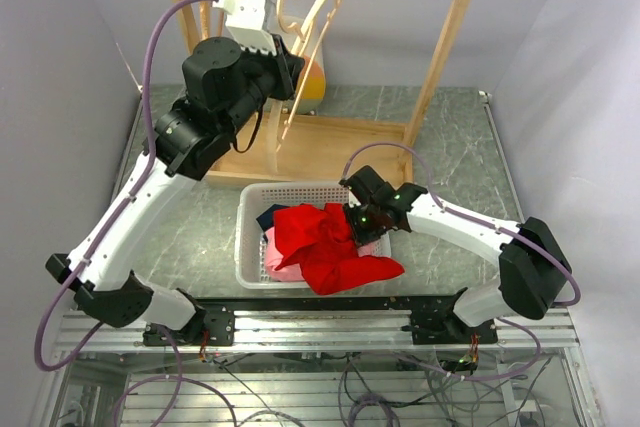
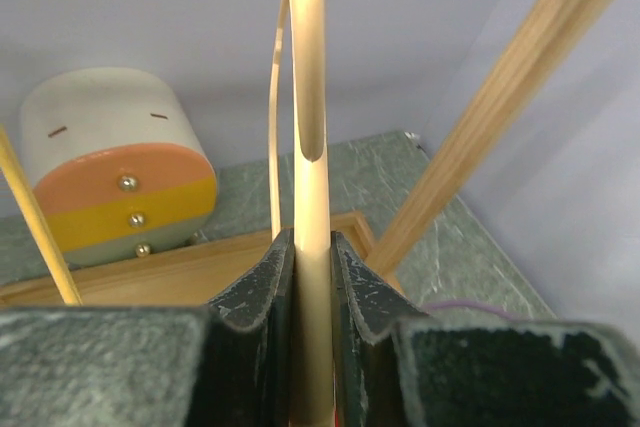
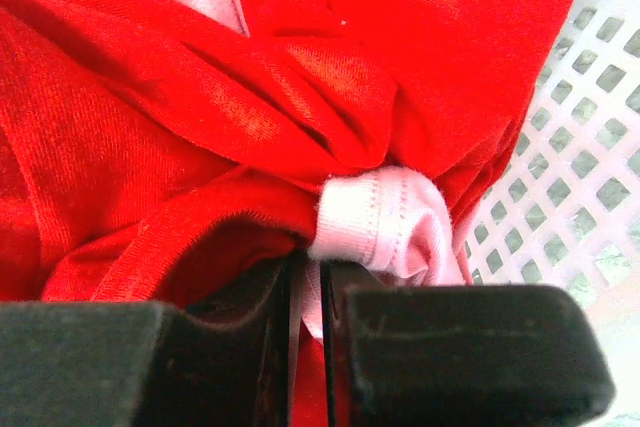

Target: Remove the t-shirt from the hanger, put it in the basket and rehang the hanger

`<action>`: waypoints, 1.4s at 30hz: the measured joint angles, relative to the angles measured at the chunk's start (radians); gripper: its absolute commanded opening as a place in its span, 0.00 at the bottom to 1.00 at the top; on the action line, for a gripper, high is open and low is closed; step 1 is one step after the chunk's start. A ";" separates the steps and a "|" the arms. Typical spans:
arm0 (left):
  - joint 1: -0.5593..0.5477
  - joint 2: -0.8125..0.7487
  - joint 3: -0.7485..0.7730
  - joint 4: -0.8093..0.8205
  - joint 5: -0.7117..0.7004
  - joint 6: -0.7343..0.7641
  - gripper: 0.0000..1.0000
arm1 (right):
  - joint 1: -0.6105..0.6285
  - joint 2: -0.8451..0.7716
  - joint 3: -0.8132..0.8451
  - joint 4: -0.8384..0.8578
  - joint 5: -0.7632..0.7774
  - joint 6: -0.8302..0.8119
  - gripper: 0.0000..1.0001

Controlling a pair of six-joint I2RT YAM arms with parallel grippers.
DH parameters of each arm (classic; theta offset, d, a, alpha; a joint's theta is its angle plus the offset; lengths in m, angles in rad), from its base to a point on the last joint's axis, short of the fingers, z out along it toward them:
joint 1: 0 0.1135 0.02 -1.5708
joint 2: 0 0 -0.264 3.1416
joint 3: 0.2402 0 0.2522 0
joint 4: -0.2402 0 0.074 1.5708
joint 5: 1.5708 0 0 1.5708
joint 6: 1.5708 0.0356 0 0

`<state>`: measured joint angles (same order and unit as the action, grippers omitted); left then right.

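The red t-shirt (image 1: 325, 242) lies heaped in the white basket (image 1: 245, 247) at the near middle, directly under the right gripper (image 3: 310, 287), whose jaws pinch a fold of it. At the rack (image 1: 440, 57), the left gripper (image 2: 310, 287) clamps the bare hanger (image 2: 308, 197)

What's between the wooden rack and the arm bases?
A white basket holding the red t-shirt; the top view shows it.
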<state>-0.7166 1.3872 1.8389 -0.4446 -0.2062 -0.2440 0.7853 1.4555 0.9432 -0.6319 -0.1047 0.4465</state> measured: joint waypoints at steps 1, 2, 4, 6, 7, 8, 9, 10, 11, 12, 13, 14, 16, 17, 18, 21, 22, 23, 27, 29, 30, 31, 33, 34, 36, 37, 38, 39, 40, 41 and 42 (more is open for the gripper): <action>0.000 0.016 0.026 -0.009 -0.015 -0.003 0.07 | 0.000 0.000 0.005 -0.005 0.000 -0.002 0.12; 0.000 0.039 0.064 -0.013 -0.040 -0.007 0.07 | 0.000 0.000 0.007 -0.006 -0.001 -0.003 0.12; 0.000 0.070 0.106 -0.024 -0.069 -0.011 0.07 | 0.000 0.000 0.009 -0.008 -0.002 -0.003 0.12; 0.000 0.108 0.158 -0.035 -0.103 -0.017 0.07 | 0.000 0.000 0.009 -0.008 -0.005 -0.003 0.12; 0.000 0.127 0.180 -0.043 -0.115 -0.018 0.07 | 0.000 0.000 0.009 -0.007 -0.007 -0.003 0.12; 0.000 0.145 0.200 -0.050 -0.127 -0.018 0.07 | 0.000 0.000 0.009 -0.006 -0.009 -0.003 0.12; 0.000 0.167 0.225 -0.056 -0.142 -0.019 0.07 | 0.000 0.000 0.009 -0.005 -0.012 -0.003 0.12; 0.000 0.183 0.238 -0.057 -0.151 -0.019 0.07 | 0.000 0.000 0.009 -0.005 -0.014 -0.002 0.12; 0.000 0.196 0.245 -0.058 -0.158 -0.019 0.07 | 0.000 0.000 0.009 -0.003 -0.018 -0.002 0.12; 0.000 0.205 0.247 -0.058 -0.165 -0.019 0.07 | 0.000 0.000 0.009 -0.002 -0.020 -0.002 0.12; 0.000 0.214 0.247 -0.058 -0.172 -0.019 0.07 | 0.000 0.000 0.009 -0.001 -0.022 -0.002 0.12; 0.000 0.222 0.247 -0.058 -0.180 -0.019 0.07 | 0.000 0.000 0.009 0.000 -0.024 -0.002 0.12; 0.000 0.236 0.247 -0.055 -0.198 -0.019 0.07 | 0.000 0.000 0.008 0.001 -0.028 -0.002 0.12; 0.000 0.243 0.247 -0.053 -0.206 -0.018 0.07 | 0.000 0.000 0.008 0.002 -0.031 -0.002 0.11; 0.000 0.246 0.247 -0.049 -0.212 -0.018 0.07 | 0.000 0.000 0.008 0.003 -0.032 -0.002 0.11; 0.000 0.249 0.247 -0.023 -0.220 -0.018 0.07 | 0.000 0.000 0.002 0.011 -0.040 -0.002 0.11; 0.000 0.249 0.247 -0.005 -0.225 -0.018 0.07 | 0.000 0.000 -0.001 0.014 -0.042 -0.002 0.11; 0.000 0.249 0.247 0.008 -0.228 -0.018 0.07 | 0.000 0.000 -0.002 0.017 -0.043 -0.002 0.11; 0.000 0.249 0.240 0.058 -0.241 -0.016 0.07 | 0.000 -0.001 -0.005 0.022 -0.049 -0.003 0.12; 0.000 0.249 0.239 0.071 -0.249 -0.013 0.07 | 0.000 -0.001 -0.005 0.022 -0.051 -0.003 0.12; 0.000 0.250 0.240 0.075 -0.257 -0.009 0.07 | 0.000 -0.001 -0.005 0.021 -0.052 -0.006 0.12; 0.000 0.252 0.243 0.074 -0.263 -0.006 0.07 | 0.000 -0.001 -0.005 0.021 -0.053 -0.009 0.12; 0.004 0.268 0.262 0.073 -0.271 0.001 0.07 | 0.000 -0.001 -0.004 0.019 -0.053 -0.014 0.12; 0.008 0.283 0.278 0.073 -0.273 0.003 0.07 | 0.000 -0.001 -0.001 0.015 -0.052 -0.016 0.12; 0.013 0.311 0.305 0.076 -0.274 0.006 0.07 | 0.000 -0.001 0.005 0.005 -0.050 -0.019 0.13; 0.017 0.325 0.317 0.075 -0.274 0.008 0.07 | 0.000 -0.002 0.007 0.000 -0.048 -0.020 0.13; 0.022 0.338 0.328 0.074 -0.274 0.009 0.07 | 0.000 -0.005 0.008 -0.004 -0.046 -0.021 0.13; 0.028 0.352 0.341 0.073 -0.274 0.010 0.07 | 0.000 -0.010 0.009 -0.010 -0.044 -0.021 0.13; 0.034 0.368 0.357 0.072 -0.274 0.012 0.07 | 0.000 -0.016 0.010 -0.015 -0.042 -0.021 0.13; 0.042 0.385 0.375 0.072 -0.274 0.013 0.07 | 0.001 -0.023 0.010 -0.021 -0.040 -0.021 0.13; 0.045 0.393 0.382 0.073 -0.274 0.013 0.07 | 0.001 -0.029 0.010 -0.026 -0.039 -0.021 0.13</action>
<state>-0.6716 1.7798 2.2208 -0.3717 -0.4801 -0.2310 0.7860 1.4261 0.9535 -0.6575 -0.1432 0.4255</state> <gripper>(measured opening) 0.242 0.131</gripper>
